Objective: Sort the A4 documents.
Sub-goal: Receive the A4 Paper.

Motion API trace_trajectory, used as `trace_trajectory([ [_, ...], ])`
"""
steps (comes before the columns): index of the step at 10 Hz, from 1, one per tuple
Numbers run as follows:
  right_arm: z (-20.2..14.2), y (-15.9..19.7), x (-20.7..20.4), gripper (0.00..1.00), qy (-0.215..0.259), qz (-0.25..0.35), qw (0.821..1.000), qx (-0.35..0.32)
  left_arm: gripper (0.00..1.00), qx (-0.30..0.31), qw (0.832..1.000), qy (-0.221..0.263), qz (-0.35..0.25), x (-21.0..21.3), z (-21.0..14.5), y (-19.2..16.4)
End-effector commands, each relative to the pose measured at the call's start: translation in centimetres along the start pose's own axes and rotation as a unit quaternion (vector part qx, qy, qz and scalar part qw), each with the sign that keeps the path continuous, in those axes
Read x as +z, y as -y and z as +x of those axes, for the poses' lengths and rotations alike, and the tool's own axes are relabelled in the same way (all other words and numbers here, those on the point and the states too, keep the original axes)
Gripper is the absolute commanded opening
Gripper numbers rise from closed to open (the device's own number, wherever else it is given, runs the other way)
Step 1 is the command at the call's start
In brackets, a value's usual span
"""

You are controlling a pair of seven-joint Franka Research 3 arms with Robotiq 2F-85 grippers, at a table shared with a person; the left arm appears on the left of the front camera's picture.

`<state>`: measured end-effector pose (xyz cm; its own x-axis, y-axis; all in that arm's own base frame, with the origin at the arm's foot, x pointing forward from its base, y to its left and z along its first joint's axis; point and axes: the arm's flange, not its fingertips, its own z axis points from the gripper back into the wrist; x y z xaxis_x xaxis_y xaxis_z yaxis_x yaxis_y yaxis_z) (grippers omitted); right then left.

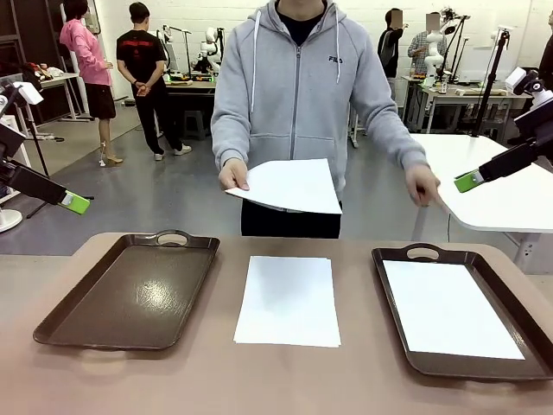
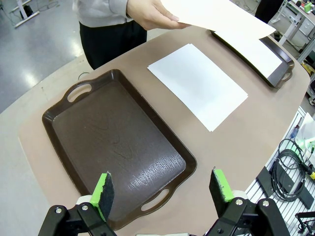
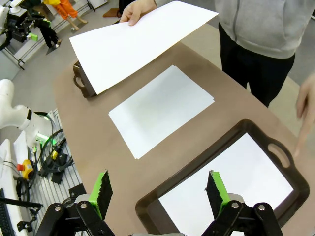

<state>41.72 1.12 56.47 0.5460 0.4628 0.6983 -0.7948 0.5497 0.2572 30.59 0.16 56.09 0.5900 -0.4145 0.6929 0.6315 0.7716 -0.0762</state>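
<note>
Left tool [image 2: 161,178], right tool [image 3: 158,176] wide open, empty; person's hand [image 1: 233,177] holds A4 document [image 1: 289,184].

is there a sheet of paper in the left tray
No, the left tray is bare; a sheet lies in the right tray.

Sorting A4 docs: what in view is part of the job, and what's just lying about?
Job:
- held sheet in the person's hand
- middle sheet on the table
- third sheet in the right tray
- left tray, empty

Lying about:
- cables beside the table
- white round table behind
</note>
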Motion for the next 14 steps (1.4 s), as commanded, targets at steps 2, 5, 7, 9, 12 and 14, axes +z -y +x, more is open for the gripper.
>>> trace_trajectory([
  [2, 0.13, 0.02, -0.11, 1.0, 0.004, 0.005, 1.0, -0.003, 1.0, 0.0, 1.0, -0.001, 0.001, -0.09, 0.0, -0.03],
  [5, 0.13, 0.02, -0.11, 1.0, 0.004, 0.005, 1.0, -0.003, 1.0, 0.0, 1.0, -0.001, 0.001, -0.09, 0.0, -0.03],
  [7, 0.13, 0.02, -0.11, 1.0, 0.004, 0.005, 1.0, -0.003, 1.0, 0.0, 1.0, -0.001, 0.001, -0.09, 0.0, -0.03],
  [9, 0.13, 0.02, -0.11, 1.0, 0.004, 0.005, 1.0, -0.003, 1.0, 0.0, 1.0, -0.001, 0.001, -0.09, 0.0, -0.03],
  [12, 0.13, 0.02, -0.11, 1.0, 0.004, 0.005, 1.0, -0.003, 1.0, 0.0, 1.0, -0.001, 0.001, -0.09, 0.0, -0.03],
  [14, 0.13, 0.02, -0.11, 1.0, 0.004, 0.005, 1.0, -0.003, 1.0, 0.0, 1.0, -0.001, 0.001, -0.09, 0.0, -0.03],
])
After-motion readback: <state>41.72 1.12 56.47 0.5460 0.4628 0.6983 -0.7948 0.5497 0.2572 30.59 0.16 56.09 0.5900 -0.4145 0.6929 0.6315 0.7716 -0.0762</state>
